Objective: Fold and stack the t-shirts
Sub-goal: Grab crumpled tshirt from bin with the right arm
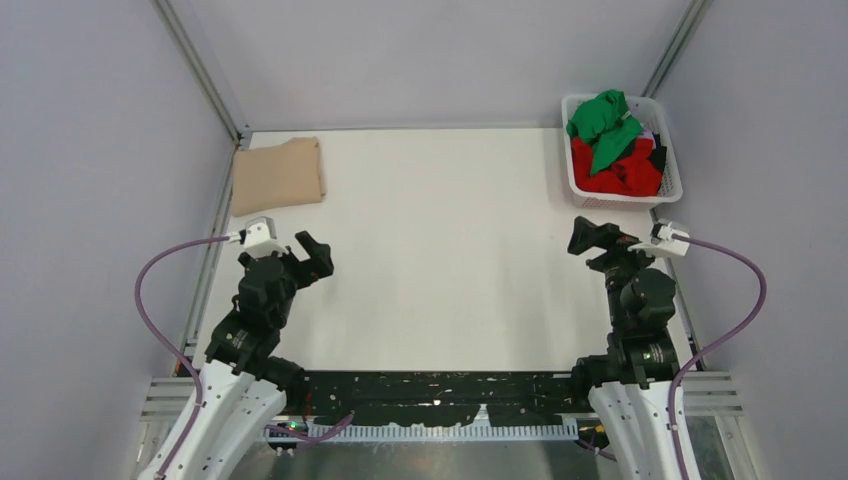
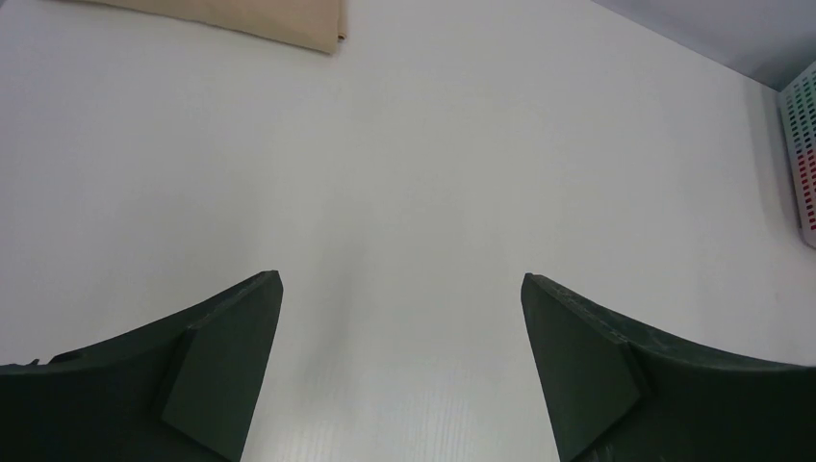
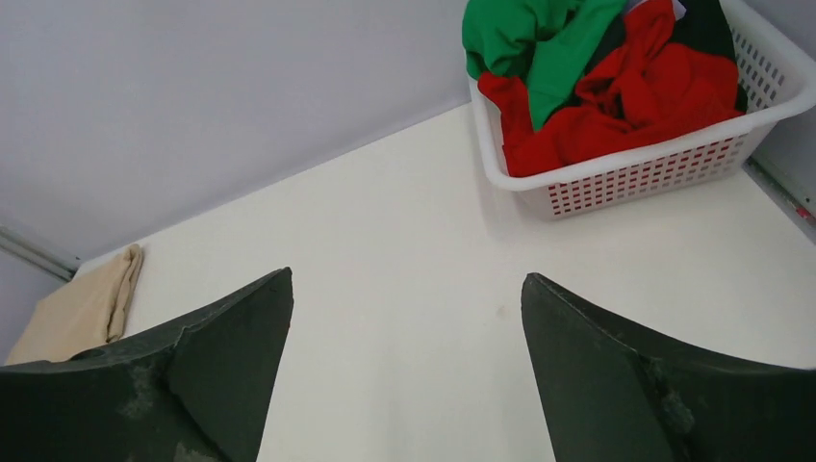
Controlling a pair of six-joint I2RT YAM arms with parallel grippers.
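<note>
A folded tan t-shirt (image 1: 277, 175) lies flat at the table's far left corner; its edge shows in the left wrist view (image 2: 279, 21) and the right wrist view (image 3: 82, 306). A green t-shirt (image 1: 603, 122) is heaped over a red t-shirt (image 1: 622, 177) in the basket, with a bit of black cloth (image 1: 657, 155) beside them. The green one (image 3: 539, 43) and the red one (image 3: 635, 96) also show from the right wrist. My left gripper (image 1: 316, 256) hangs open over bare table at the near left, holding nothing. My right gripper (image 1: 590, 238) is open too, near the right, short of the basket.
A white lattice basket (image 1: 667, 190) stands at the far right corner; its wall (image 3: 654, 173) faces the right wrist camera and its edge (image 2: 801, 144) shows from the left wrist. Grey walls and metal rails (image 1: 205, 75) enclose the white table (image 1: 450, 260).
</note>
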